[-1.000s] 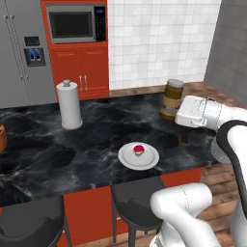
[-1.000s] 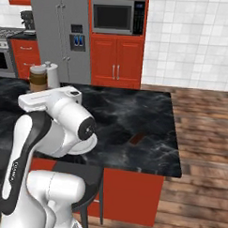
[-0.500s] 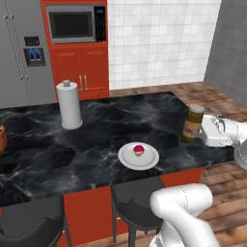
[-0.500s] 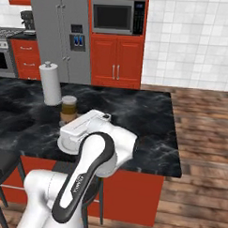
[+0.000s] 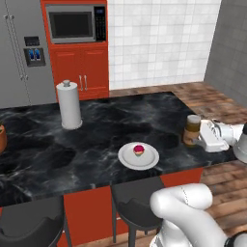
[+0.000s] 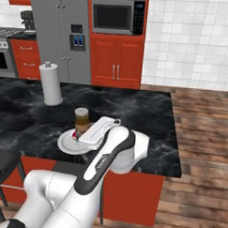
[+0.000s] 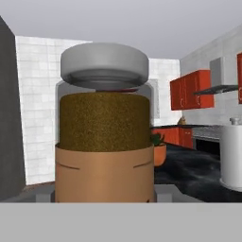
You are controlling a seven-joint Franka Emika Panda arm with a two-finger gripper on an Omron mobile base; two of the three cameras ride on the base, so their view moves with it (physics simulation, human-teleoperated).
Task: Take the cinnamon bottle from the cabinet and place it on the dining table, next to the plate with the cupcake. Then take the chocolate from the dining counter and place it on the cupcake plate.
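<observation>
The cinnamon bottle [image 5: 193,129], a clear jar of brown powder with a grey lid and tan label, is held upright in the air above the black marble dining counter [image 5: 96,125]. My gripper [image 5: 198,136] is shut on it from the right side. In the right base view the cinnamon bottle [image 6: 81,119] rises just behind the white plate [image 6: 67,144], with the gripper [image 6: 86,129] around it. The plate [image 5: 126,158] with the pink-topped cupcake [image 5: 138,150] lies left of the bottle, a short gap between them. The bottle [image 7: 105,127] looms close in the hand view. The chocolate is hidden.
A paper towel roll [image 5: 69,104] stands at the counter's back left. A brown pot [image 5: 1,139] sits at the left edge. Two dark stools [image 5: 135,212] stand under the near edge. The counter's right edge is well beyond the bottle.
The arm has swung the bottle from the counter's back right forward and down, bringing it beside the cupcake plate.
</observation>
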